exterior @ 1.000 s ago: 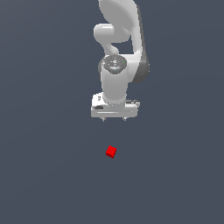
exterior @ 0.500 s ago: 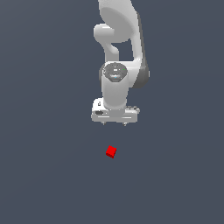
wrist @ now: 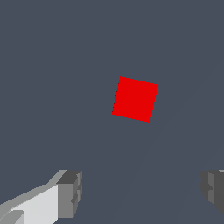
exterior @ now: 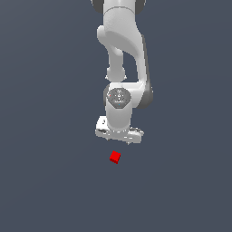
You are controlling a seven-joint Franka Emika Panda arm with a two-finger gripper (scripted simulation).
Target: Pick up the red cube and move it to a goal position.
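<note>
The red cube (exterior: 115,157) is a tiny bright red block lying on the flat grey ground, just below and in front of the white arm's hand in the exterior view. My gripper (exterior: 120,139) hangs above it, apart from it, with nothing between its fingers. In the wrist view the red cube (wrist: 134,99) shows turned a little askew, ahead of the gap between the two grey fingertips (wrist: 70,193). The gripper (wrist: 142,190) stands wide open, far wider than the cube.
The grey ground (exterior: 45,181) spreads evenly all round the cube. The white arm (exterior: 121,54) rises from the gripper to the top edge of the exterior view.
The arm has come down and the gripper has moved lower, closer to the red cube. The cube has not moved.
</note>
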